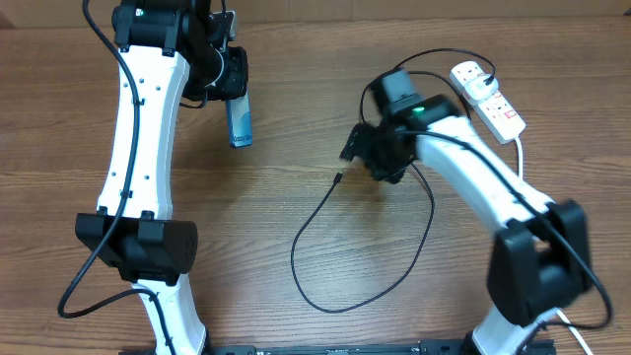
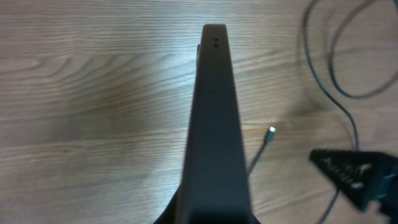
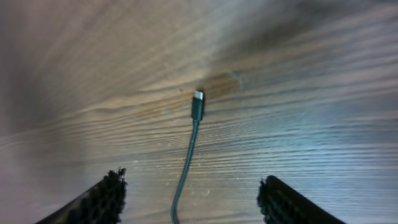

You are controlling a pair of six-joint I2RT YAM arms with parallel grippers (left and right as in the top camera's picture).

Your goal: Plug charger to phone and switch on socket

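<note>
My left gripper [image 1: 237, 97] is shut on the phone [image 1: 241, 125], holding it clear of the table at the back left. In the left wrist view the phone [image 2: 214, 124] shows as a dark slab seen end-on, and it hides my own fingers. The charger [image 1: 315, 212] is a thin black cable looped over the middle of the table. Its small connector tip [image 3: 198, 99] lies flat on the wood. My right gripper [image 3: 191, 180] hovers open over the cable just behind the tip, one finger either side and neither touching it. The white socket [image 1: 488, 96] lies at the back right.
The socket's thick white cord [image 1: 520, 148] runs down behind the right arm. The black cable makes a wide loop [image 1: 394, 276] in front of the right arm and a smaller one near the socket. Bare wooden table [image 1: 296, 99] lies between the two grippers.
</note>
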